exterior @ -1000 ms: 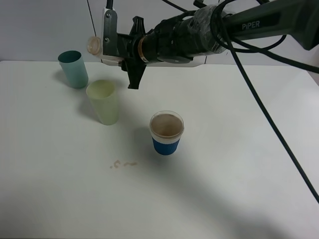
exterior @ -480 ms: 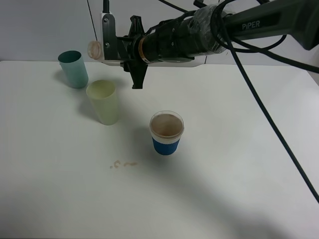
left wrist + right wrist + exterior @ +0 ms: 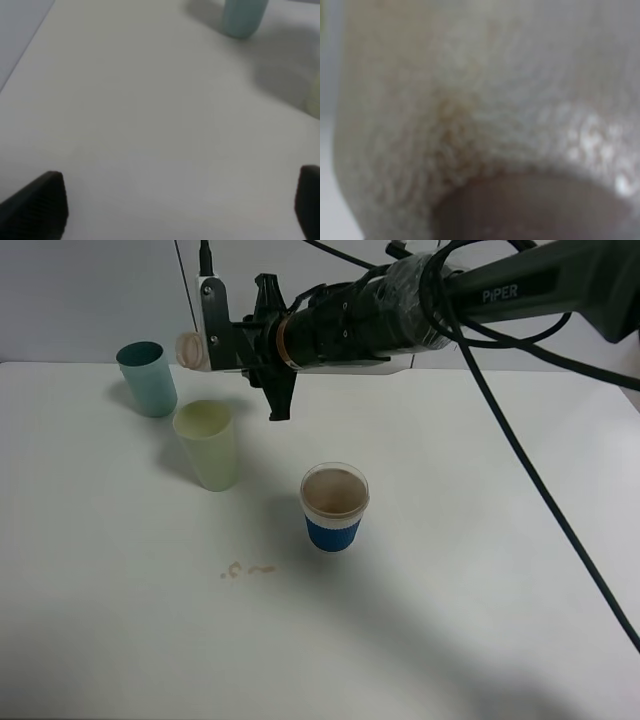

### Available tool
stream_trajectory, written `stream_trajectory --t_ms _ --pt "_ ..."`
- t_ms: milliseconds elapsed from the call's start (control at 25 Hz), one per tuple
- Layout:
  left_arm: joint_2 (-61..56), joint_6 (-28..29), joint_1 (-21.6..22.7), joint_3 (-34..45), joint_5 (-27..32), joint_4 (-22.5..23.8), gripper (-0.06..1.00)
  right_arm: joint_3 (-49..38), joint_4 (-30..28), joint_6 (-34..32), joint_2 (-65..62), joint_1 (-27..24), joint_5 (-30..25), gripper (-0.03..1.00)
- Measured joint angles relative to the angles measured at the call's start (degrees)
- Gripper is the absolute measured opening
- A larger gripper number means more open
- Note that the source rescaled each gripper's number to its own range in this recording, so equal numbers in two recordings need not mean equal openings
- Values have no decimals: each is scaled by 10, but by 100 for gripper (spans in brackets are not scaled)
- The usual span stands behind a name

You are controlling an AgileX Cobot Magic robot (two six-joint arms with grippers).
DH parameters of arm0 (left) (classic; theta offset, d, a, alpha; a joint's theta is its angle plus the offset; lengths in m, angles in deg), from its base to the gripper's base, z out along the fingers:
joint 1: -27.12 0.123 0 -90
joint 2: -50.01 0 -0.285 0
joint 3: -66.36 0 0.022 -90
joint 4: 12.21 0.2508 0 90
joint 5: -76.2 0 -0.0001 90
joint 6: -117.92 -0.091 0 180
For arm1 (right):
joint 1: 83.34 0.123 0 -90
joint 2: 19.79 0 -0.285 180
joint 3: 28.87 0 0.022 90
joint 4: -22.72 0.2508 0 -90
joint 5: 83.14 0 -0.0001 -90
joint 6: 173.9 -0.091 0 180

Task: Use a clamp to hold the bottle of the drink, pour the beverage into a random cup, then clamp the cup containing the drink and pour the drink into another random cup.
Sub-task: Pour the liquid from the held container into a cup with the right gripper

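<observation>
The white tabletop [image 3: 450, 570] carries three cups, and the right arm [image 3: 400, 305] reaches across it from the far side. Its jaws [image 3: 228, 340] are pressed together on the bottle [image 3: 190, 348], which they hold clear of the tabletop and tipped close to level. The bottle's long axis runs straight on from the wrist, and its open neck pointing away from the arm. In the right wrist view the bottle's translucent wall [image 3: 480, 100] fills the picture, and the dark brown drink [image 3: 530, 210] pools inside it.

The pale yellow-green tumbler [image 3: 207, 445] stands upright below those jaws, roughly under the bottle's neck. From this high angle I cannot be sure the mouth is truly over the rim and not just short of it. The pour turns on that line-up. The teal tumbler [image 3: 147, 378] stands beyond the neck end, farther from the jaws. The blue-sleeved paper cup [image 3: 333, 507], brown inside, sits back under the arm's side, well apart from the neck.

The left jaws [image 3: 179, 200] are spread wide with only bare tabletop between them. The teal tumbler [image 3: 243, 17] is far ahead of them, so the right arm is the nearer one. A few small brown drips [image 3: 245, 569] mark the tabletop, away from both jaws.
</observation>
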Motion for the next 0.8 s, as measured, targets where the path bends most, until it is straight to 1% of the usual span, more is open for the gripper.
stream_trajectory --t_ms 160,640,800 --pt "0 0 0 0 0 0 75 0 -4 0 12 4 2 0" --pt "0 0 0 0 0 0 75 2 -64 0 16 4 -11 0" --pt "0 0 0 0 0 0 75 2 -78 0 16 4 -26 0"
